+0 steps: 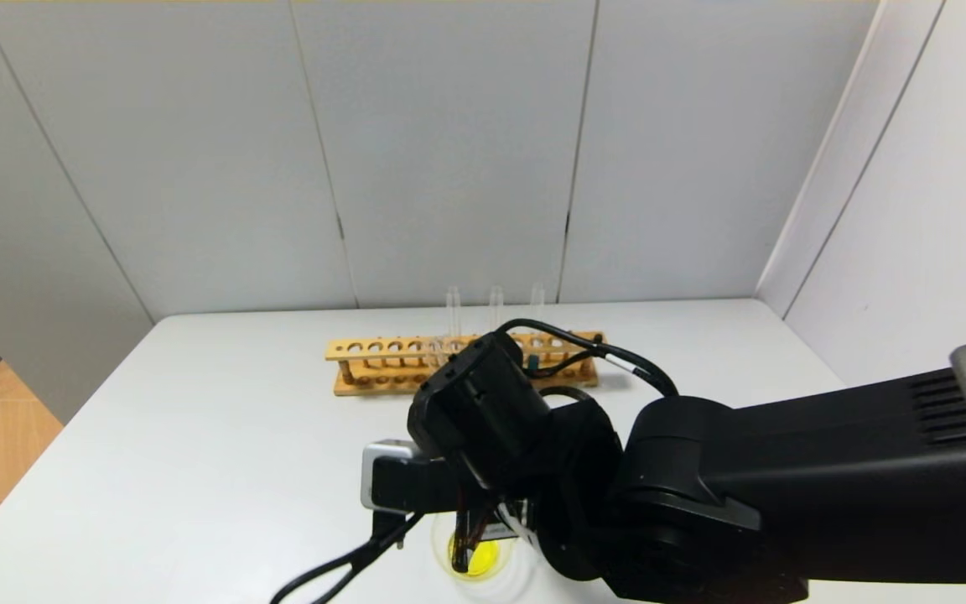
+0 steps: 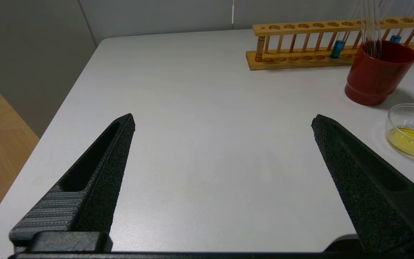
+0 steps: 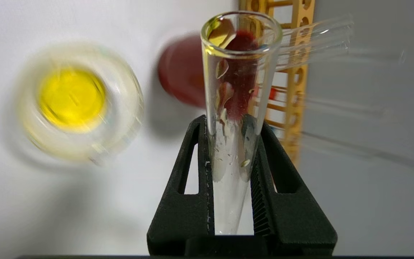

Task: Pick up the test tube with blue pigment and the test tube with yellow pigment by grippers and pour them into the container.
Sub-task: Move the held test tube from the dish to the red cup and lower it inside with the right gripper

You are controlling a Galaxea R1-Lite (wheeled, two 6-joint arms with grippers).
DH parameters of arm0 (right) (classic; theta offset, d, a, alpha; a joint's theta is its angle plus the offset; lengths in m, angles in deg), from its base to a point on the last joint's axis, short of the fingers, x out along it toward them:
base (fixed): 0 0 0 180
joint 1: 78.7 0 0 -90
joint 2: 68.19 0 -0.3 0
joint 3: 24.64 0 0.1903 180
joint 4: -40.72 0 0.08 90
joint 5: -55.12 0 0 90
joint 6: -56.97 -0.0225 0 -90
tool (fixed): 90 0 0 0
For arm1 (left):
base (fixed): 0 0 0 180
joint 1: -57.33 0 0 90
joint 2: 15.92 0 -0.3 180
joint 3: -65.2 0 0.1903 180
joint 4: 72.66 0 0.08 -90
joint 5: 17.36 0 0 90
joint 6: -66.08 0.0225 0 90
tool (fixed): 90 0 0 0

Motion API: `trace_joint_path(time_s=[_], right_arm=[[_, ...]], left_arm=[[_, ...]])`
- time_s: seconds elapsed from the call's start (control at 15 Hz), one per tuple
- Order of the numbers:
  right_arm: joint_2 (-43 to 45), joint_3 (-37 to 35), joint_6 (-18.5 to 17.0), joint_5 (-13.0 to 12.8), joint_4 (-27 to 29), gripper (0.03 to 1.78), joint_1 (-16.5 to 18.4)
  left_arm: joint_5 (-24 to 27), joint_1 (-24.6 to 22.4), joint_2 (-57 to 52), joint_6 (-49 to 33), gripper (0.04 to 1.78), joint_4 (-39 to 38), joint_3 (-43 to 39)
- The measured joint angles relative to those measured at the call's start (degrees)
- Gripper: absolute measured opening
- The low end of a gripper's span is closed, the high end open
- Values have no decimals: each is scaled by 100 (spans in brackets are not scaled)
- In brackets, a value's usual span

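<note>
My right gripper point(image 3: 230, 122) is shut on the test tube with yellow pigment point(image 3: 235, 82), now clear glass with only droplets on its wall. In the head view this gripper point(image 1: 470, 537) hangs tipped down over the container point(image 1: 441, 558), a low glass dish point(image 2: 394, 115) with a pool of yellow liquid in it. The test tube with blue pigment point(image 2: 337, 48) stands in the wooden rack point(image 2: 300, 59). A second tube with blue liquid point(image 2: 394, 38) shows behind the red cup. My left gripper point(image 2: 224, 117) is open over bare table, well away from the dish.
A dark red cup point(image 2: 377, 77) with empty glass tubes point(image 2: 370, 28) in it stands between rack and dish. The rack point(image 1: 382, 365) runs along the far side of the white table. The right arm point(image 1: 785, 495) covers the near right of the table.
</note>
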State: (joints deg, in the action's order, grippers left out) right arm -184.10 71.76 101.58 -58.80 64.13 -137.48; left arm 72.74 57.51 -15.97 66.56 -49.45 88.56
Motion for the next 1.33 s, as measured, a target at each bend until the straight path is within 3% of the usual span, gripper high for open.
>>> trace_joint_path(time_s=[0.13, 0.2, 0.27, 0.4, 0.6, 0.73, 1.0, 1.33], right_arm=[[127, -123, -1640, 232, -611, 37, 16], [144, -168, -2456, 260, -1190, 37, 60], [133, -215, -3115, 267, -1807, 37, 121], [80, -366, -4063, 282, -3161, 37, 308], [-41, -669, -4626, 276, -4671, 37, 689], [-105, -909, -4860, 273, -5161, 37, 870], [-230, -1203, -5305, 293, -5428, 37, 1083], [-466, -1275, -5417, 345, -5457, 37, 1100]], left_arm=[[0, 0, 0, -2, 174, 0, 0], [-2, 0, 0, -2, 174, 0, 0], [0, 0, 0, -2, 174, 0, 0], [0, 0, 0, -2, 174, 0, 0], [-2, 0, 0, 0, 174, 0, 0], [0, 0, 0, -5, 174, 0, 0], [0, 0, 0, 0, 174, 0, 0], [0, 0, 0, -2, 174, 0, 0]])
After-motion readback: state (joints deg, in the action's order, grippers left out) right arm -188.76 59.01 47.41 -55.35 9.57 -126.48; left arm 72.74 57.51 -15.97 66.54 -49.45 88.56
